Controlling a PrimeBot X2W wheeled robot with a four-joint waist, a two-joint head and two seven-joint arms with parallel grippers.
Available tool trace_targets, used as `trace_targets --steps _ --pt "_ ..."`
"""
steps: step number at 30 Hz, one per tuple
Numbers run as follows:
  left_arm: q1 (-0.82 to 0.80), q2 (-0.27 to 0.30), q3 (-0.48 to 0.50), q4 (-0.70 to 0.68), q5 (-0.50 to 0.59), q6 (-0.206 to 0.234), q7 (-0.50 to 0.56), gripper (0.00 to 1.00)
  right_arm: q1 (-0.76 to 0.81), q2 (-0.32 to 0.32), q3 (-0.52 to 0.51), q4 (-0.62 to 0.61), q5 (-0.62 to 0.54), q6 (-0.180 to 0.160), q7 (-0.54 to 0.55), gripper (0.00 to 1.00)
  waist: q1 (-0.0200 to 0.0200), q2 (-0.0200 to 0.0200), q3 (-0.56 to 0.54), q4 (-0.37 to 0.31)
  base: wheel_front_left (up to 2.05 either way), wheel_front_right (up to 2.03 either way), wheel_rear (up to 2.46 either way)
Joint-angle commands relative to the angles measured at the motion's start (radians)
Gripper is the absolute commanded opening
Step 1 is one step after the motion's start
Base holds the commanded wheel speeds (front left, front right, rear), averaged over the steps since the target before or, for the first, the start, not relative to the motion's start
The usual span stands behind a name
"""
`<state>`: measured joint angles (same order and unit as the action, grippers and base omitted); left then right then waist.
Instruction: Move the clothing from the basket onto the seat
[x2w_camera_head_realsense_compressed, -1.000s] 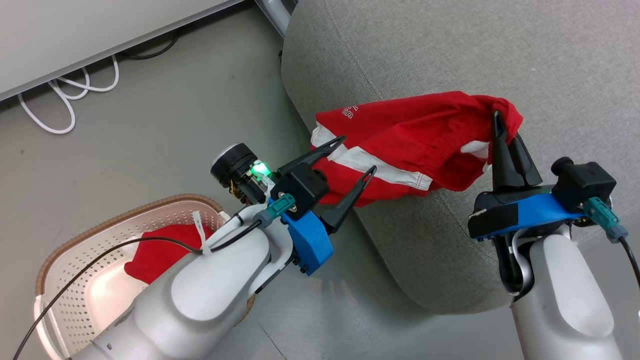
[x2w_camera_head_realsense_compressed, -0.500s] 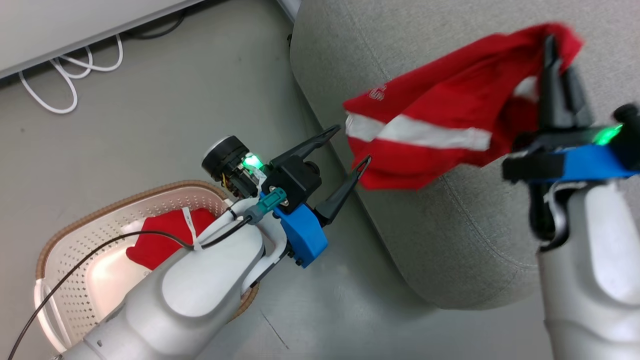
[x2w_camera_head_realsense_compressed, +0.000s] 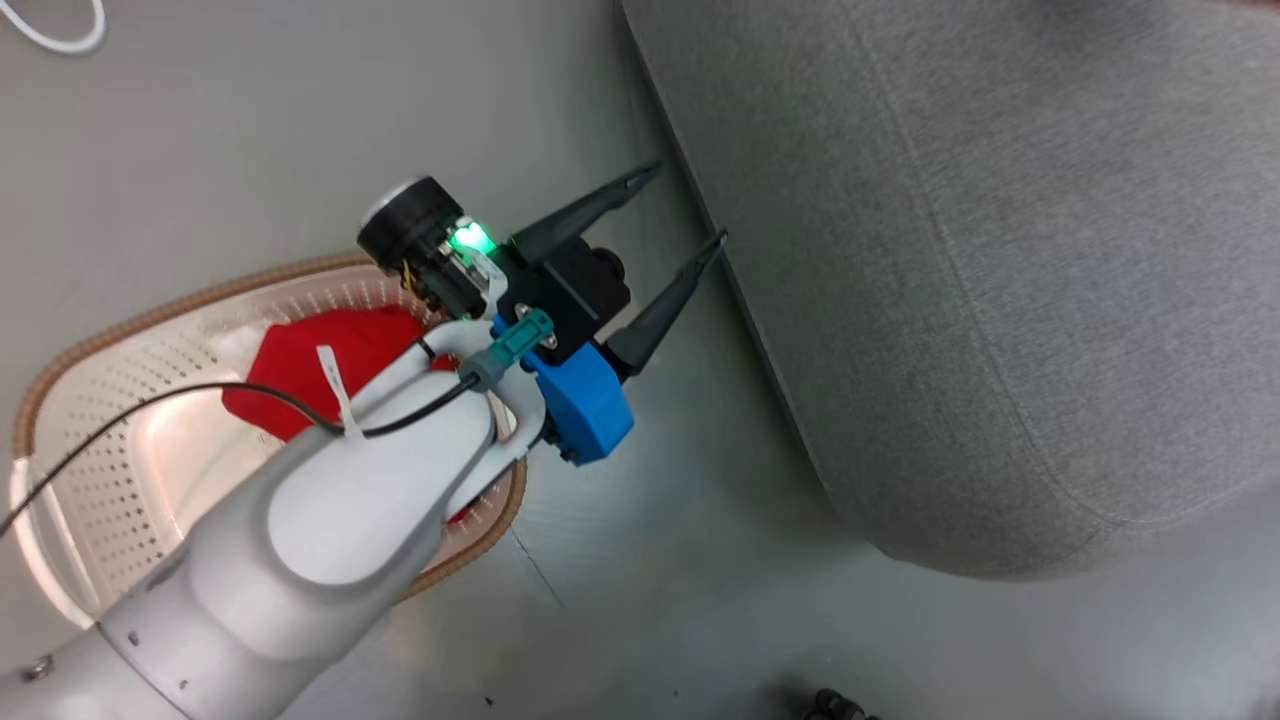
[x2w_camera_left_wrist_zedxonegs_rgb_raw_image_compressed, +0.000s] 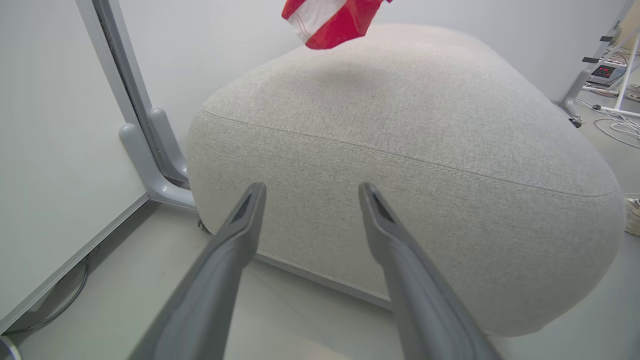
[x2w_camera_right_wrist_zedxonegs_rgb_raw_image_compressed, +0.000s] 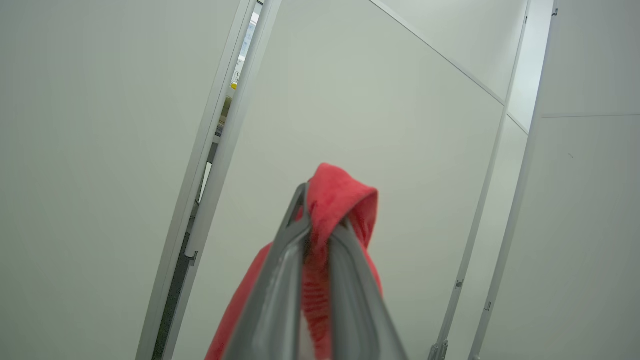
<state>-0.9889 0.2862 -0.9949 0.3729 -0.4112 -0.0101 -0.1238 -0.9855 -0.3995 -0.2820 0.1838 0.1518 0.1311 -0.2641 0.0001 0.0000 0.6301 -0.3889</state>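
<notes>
My left gripper (x2w_camera_head_realsense_compressed: 685, 205) is open and empty, hovering over the floor between the basket (x2w_camera_head_realsense_compressed: 130, 320) and the seat (x2w_camera_head_realsense_compressed: 1000, 250). A red piece of clothing (x2w_camera_head_realsense_compressed: 320, 350) lies in the cream basket, partly hidden by my left arm. In the left wrist view the open fingers (x2w_camera_left_wrist_zedxonegs_rgb_raw_image_compressed: 240, 230) point at the seat's (x2w_camera_left_wrist_zedxonegs_rgb_raw_image_compressed: 410, 150) side, and a red garment with a white stripe (x2w_camera_left_wrist_zedxonegs_rgb_raw_image_compressed: 332, 17) hangs above its top. My right gripper (x2w_camera_right_wrist_zedxonegs_rgb_raw_image_compressed: 317, 220) is shut on that red clothing (x2w_camera_right_wrist_zedxonegs_rgb_raw_image_compressed: 345, 195), held up in front of pale wall panels.
Grey floor lies between the basket and the seat. A white wall panel with a grey metal foot (x2w_camera_left_wrist_zedxonegs_rgb_raw_image_compressed: 150, 160) stands left of the seat. Cables (x2w_camera_left_wrist_zedxonegs_rgb_raw_image_compressed: 615, 122) trail on the floor at the far right, and a white cable loop (x2w_camera_head_realsense_compressed: 60, 35) shows at the top left.
The right gripper has lifted the red garment up and out of the head view. The head camera has tilted down. The left gripper stays open near the seat's edge.
</notes>
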Motion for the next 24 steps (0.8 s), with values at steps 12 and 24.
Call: trace_targets --steps 12,24 --pt "-0.093 0.068 0.000 -0.105 0.036 0.006 0.074 1.00 -0.143 -0.147 -0.115 0.174 0.003 -0.001 -0.001 0.00 -0.0001 0.0000 0.210 -0.002 0.00 0.00 0.00" --pt "-0.107 0.093 -0.004 -0.142 0.034 0.012 0.095 1.00 -0.046 -0.020 -0.149 0.324 -0.061 -0.001 -0.001 0.00 -0.0001 0.0000 0.254 0.012 0.00 0.00 0.00"
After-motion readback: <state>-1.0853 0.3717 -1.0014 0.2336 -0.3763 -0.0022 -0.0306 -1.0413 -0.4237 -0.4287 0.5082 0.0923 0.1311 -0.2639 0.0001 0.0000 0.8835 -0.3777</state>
